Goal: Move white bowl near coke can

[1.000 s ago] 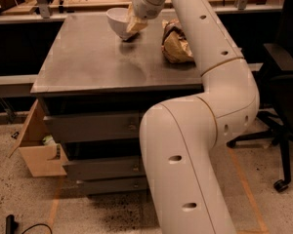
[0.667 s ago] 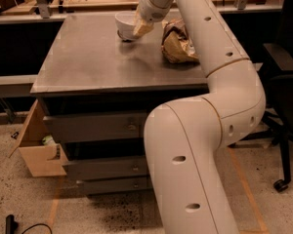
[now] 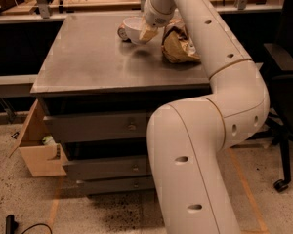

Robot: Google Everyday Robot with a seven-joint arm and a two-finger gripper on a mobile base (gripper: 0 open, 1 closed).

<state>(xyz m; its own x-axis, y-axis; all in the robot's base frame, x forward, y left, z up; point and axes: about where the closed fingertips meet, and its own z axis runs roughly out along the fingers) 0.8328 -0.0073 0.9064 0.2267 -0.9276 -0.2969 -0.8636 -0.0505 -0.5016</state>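
Bowl (image 3: 133,28): white, glossy, round. Sits at the far edge of the table (image 3: 88,62), tilted and apparently just off the surface, with a shadow beneath it. Gripper (image 3: 147,32) is at the bowl's right rim, tan fingers opening to release it. A rim pinch suits a thin hard wall and leaves the foot free for set-down.

Can (image 3: 121,32) lies just left of the bowl, silver end toward the camera, mostly hidden. Touching or apart: cannot tell.

Judgement: bowl is already near the can; release is under way.

Bag (image 3: 178,45), crumpled brown, is right of the gripper. Table top is dull grey metal, smooth.
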